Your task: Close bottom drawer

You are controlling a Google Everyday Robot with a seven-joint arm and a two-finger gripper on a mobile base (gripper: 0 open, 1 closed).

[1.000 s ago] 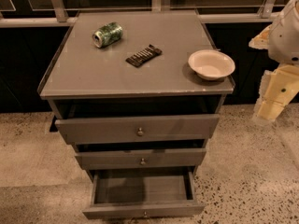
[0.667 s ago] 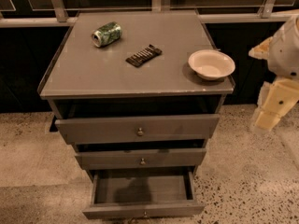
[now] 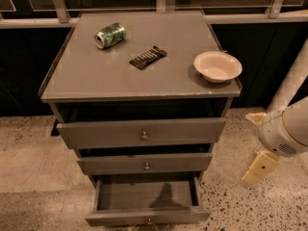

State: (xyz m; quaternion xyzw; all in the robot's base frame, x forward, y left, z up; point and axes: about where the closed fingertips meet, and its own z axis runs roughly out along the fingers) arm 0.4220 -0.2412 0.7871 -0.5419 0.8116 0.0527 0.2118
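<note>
The shallow grey wooden bottom drawer (image 3: 144,199) stands pulled out, low left of the cream claw (image 3: 260,167) (wide open), its front free for a push.

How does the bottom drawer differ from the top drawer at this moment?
The bottom drawer is pulled far out, its inside showing; the top drawer sticks out only slightly. The bottom drawer's front is slimmer and narrower than the top drawer's. Both are grey with a small centred knob. The gripper hangs at the picture's right, beside the cabinet, apart from both.
</note>
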